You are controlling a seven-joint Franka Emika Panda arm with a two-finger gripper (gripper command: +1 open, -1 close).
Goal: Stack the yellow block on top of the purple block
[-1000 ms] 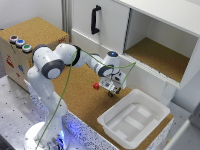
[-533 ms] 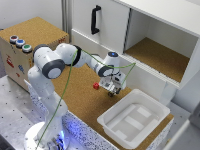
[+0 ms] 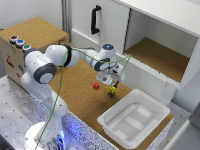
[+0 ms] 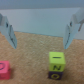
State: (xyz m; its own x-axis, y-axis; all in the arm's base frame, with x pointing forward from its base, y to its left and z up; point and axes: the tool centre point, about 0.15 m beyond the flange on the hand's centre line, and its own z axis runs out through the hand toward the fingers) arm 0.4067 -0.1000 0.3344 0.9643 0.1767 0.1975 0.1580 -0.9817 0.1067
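A white tray sits at 5 o'clock on the cork worktop. The gripper hovers, fingers apart and empty, above the yellow block stacked on the purple block. A red block lies near, at 9 o'clock.

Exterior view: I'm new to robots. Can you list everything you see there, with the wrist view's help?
yellow block: one, yellow, on the purple block
purple block: one, nearly black, beneath it
red block: one, red, beside the stack
tub: one, white, exterior view's right
cork surface: one, brown, under the blocks
cabinet: one, white, behind
handle: one, black, on the cabinet
buttons: three, mixed colours, exterior view's left
arm: one, white
end effector: one, open, above the stack
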